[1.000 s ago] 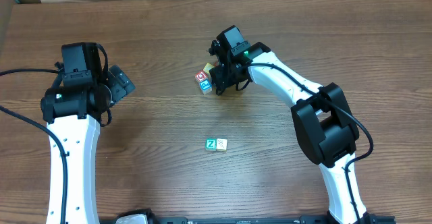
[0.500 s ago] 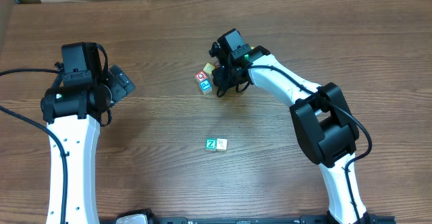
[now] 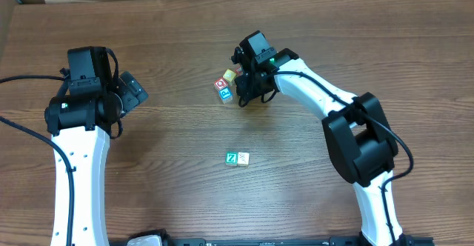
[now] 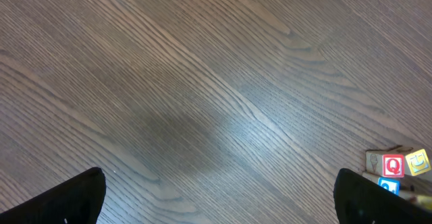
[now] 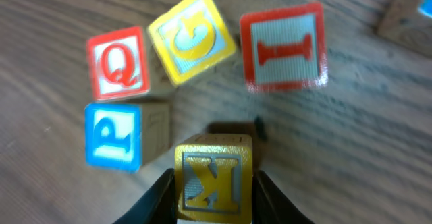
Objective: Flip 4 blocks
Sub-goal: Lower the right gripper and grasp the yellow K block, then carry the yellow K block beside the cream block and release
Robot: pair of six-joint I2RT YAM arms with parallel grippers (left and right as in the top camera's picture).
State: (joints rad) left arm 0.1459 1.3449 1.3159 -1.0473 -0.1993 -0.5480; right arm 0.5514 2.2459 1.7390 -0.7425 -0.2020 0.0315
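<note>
- Right claw (image 5: pixel 214 187) has its two fingers pressed against opposite sides of the yellow K block (image 5: pixel 212 162). It grips that cube in the cluster at the far middle of the table (image 3: pixel 148 24).
- Left claw (image 4: pixel 223 200) is spread wide, holds nothing, and hangs over bare wood at about 9 o'clock from that cluster.
- Step in hand, as I judge it: the grasp for one flip is made, but the turn itself is not yet done. I cannot tell whether the cube is off the wood.
- The next move likely calls for a short lift clear of the neighbours. A roll of the wrist would then bring another face up, and the cube can go down on a free patch.
- Space is tight. From the K block, the blue P block (image 5: pixel 113 135) lies at 9 o'clock, the red Q block (image 5: pixel 118 65) at 10 and the yellow G block (image 5: pixel 192 35) at 12. The red I block (image 5: pixel 283 45) lies at 1.
- Count at the cluster: two yellow, two red and one blue, plus a cut-off cube (image 5: pixel 412 11) at 2 o'clock.
- Count at 6 o'clock from the cluster, well apart: one green Z block (image 3: pixel 232 158) and one cream block (image 3: pixel 243 158), touching.
- Claws: two.
</note>
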